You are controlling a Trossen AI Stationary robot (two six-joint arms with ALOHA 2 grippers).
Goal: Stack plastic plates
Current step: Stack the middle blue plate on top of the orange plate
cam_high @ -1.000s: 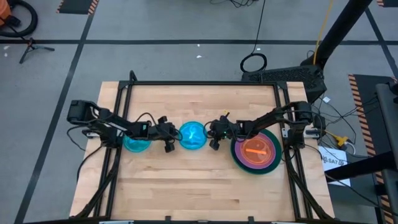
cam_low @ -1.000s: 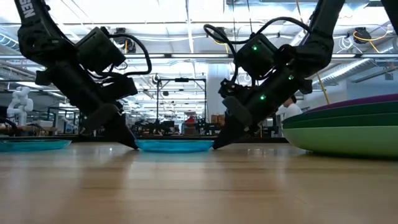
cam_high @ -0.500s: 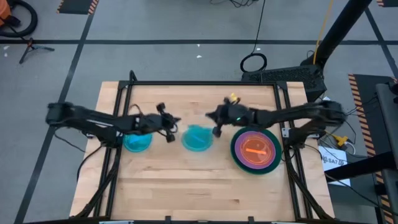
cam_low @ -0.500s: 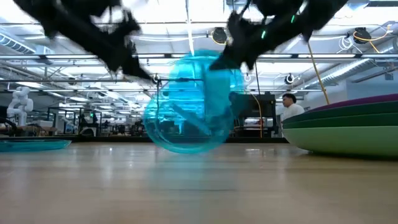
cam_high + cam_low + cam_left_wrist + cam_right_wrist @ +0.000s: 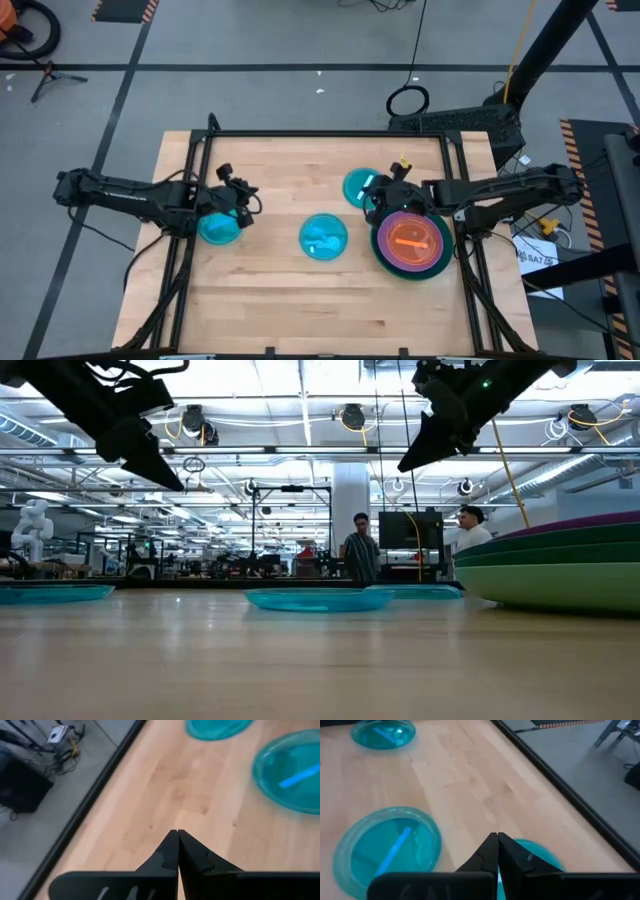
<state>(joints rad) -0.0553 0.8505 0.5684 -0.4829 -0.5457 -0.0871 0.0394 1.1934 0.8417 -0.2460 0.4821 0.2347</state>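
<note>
Three small round cyan-blue plastic plates (image 5: 323, 237) lie loose on the wooden worktop (image 5: 300, 300); the stack (image 5: 410, 242) (orange on top) sits right. Left hand (image 5: 243, 197) and right hand (image 5: 372, 193) both closed, empty, raised. Judgement: open wide, approach a rim low and level.

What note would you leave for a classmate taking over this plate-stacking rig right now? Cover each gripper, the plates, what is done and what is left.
Left gripper: shut, empty, raised above the table beside the left small cyan-blue round plastic plate.
Right gripper: shut, empty, raised by the far cyan-blue plate.
The third cyan-blue plate lies flat mid-table.
Done: the stack on the right, with the small orange plate on top and purple and green plates beneath.
Left: add the three cyan-blue plates.
</note>
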